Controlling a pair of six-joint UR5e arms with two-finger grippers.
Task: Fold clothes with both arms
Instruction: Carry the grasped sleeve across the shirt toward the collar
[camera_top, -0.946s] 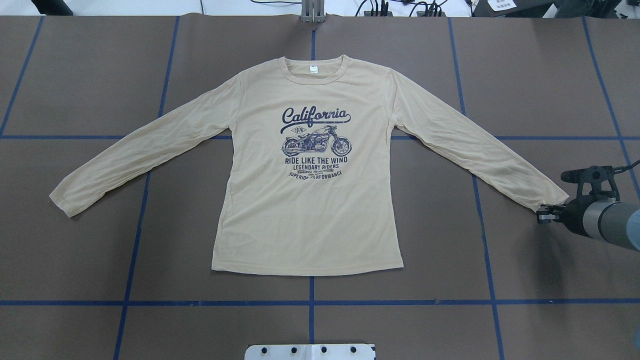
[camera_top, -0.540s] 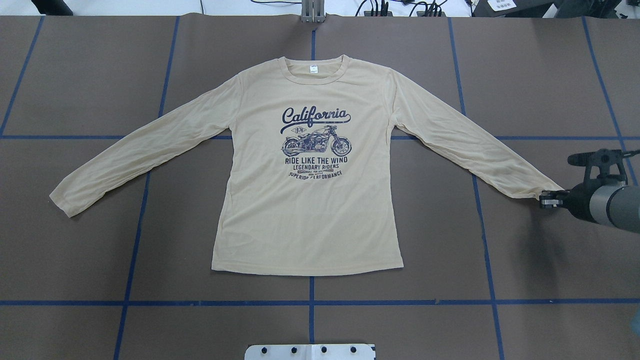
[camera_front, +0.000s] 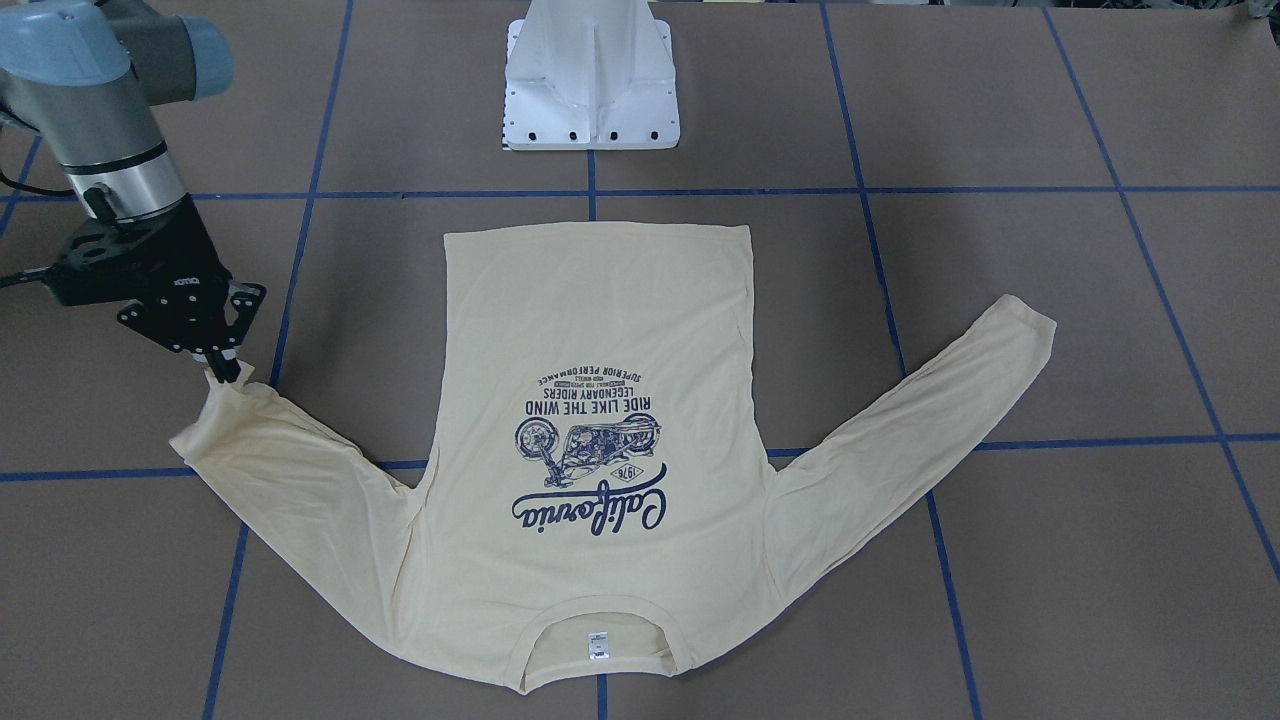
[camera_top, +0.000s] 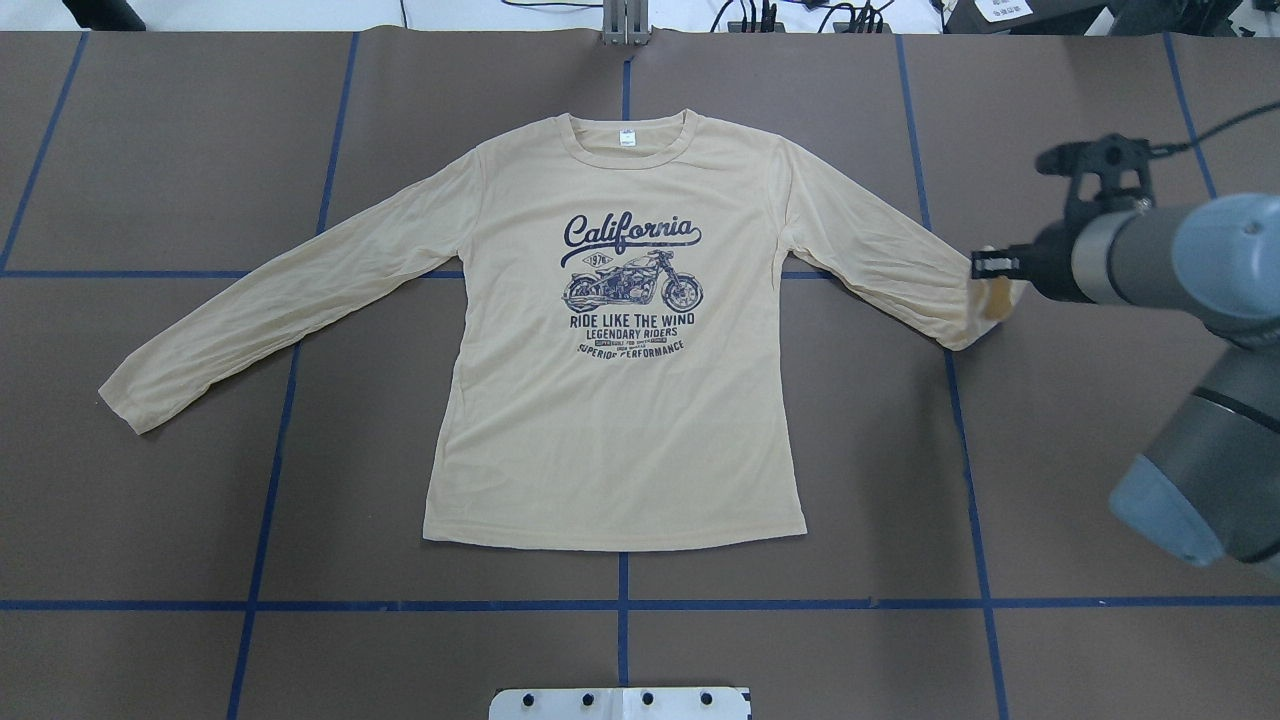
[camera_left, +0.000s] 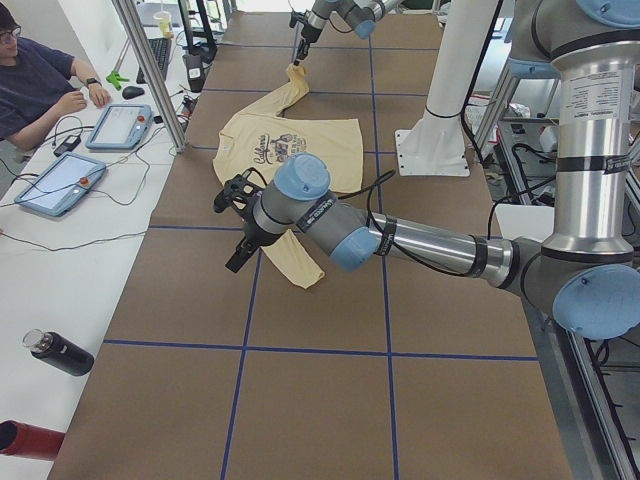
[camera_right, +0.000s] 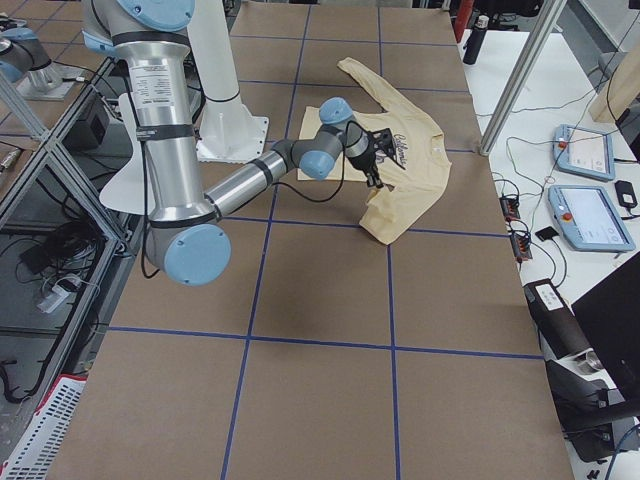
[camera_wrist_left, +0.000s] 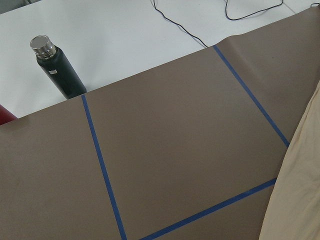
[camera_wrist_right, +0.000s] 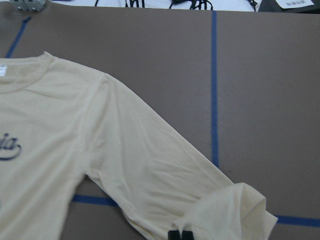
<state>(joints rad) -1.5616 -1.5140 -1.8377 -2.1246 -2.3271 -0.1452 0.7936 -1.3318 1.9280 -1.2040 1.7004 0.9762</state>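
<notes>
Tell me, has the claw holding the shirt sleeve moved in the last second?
Yes. In the overhead view the right gripper has travelled away from the robot up to the crosswise blue tape line, carrying the sleeve cuff inward.

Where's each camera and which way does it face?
Front-facing: across the table, facing the base; right gripper pinching shirt sleeve.
Overhead: behind the base, looking down; right arm.
Exterior left: left end; left arm near.
Exterior right: right end; right arm near.
Left wrist: table, bottle; no gripper.
Right wrist: sleeve; fingertips.
All show the shirt.
</notes>
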